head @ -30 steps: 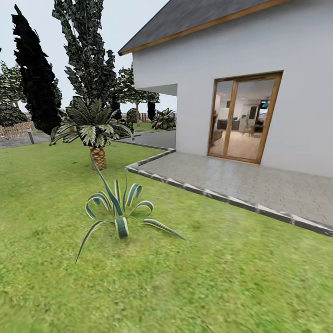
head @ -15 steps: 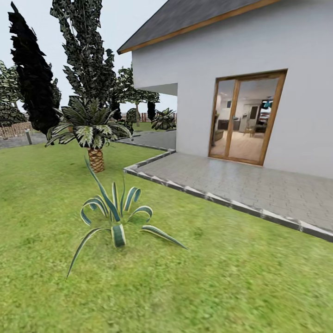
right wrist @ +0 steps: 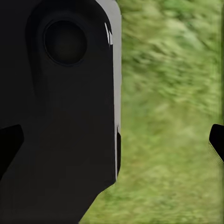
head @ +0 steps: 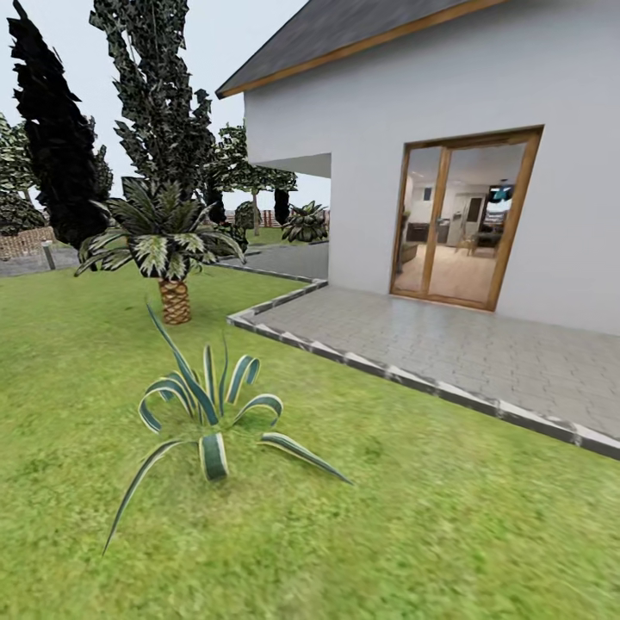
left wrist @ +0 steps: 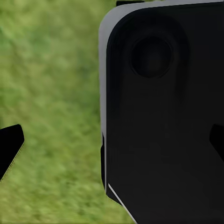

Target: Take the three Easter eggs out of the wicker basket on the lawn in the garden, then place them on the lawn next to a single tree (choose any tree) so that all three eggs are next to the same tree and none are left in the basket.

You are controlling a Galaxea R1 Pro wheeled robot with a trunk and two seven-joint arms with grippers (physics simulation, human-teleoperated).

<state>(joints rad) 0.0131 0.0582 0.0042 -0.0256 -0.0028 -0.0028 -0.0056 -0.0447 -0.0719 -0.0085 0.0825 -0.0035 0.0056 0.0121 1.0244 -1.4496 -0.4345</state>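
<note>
Striped agave (head: 211,413) on lawn (head: 387,534) beside patio (head: 482,353).

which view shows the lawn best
The head view: the lawn spreads from the foreground to the patio edge, with a striped plant and small palm on it. Both wrist views catch just a blurred patch of grass beside dark robot parts.
</note>
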